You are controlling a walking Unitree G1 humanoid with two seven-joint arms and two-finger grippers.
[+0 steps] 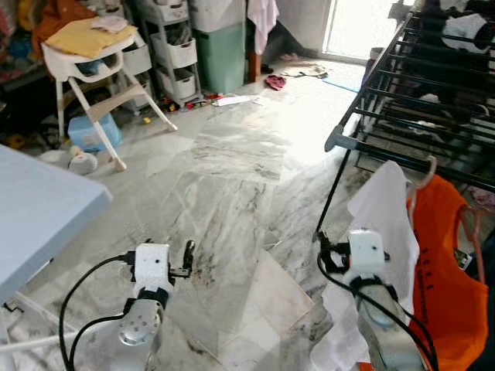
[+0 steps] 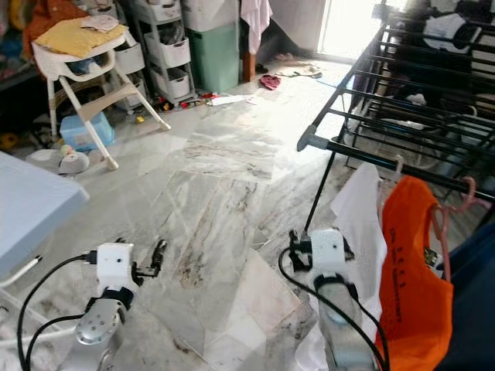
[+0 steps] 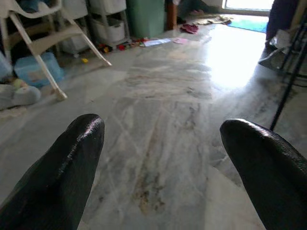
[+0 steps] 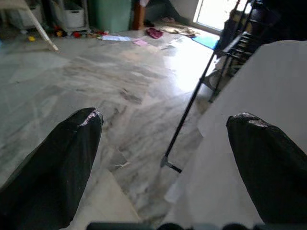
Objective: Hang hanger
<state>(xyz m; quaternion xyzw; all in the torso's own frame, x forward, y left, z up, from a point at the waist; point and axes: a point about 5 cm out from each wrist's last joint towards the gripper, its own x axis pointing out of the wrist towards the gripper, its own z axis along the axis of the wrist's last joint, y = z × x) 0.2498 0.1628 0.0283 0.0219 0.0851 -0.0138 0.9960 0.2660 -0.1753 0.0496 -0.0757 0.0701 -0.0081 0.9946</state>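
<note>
Both arms occupy the foreground over the marble floor (image 1: pixel 232 193). Left gripper (image 3: pixel 163 163): fingers spread wide, holding nothing, hovering above bare tiles. Beyond it, a high chair (image 1: pixel 93 62) and storage drawers (image 1: pixel 174 46). Right gripper (image 4: pixel 163 158): fingers likewise parted and empty, just beside a white cloth (image 1: pixel 383 224). Further right, the white cloth and an orange garment (image 1: pixel 445 263) hang from the front rail of the black drying rack (image 1: pixel 402 93); a pale hanger (image 1: pixel 427 171) hook curls over that rail above them. Judged light and rigid, with soft cloth draped below, the hanger is best taken at its neck under the hook.
</note>
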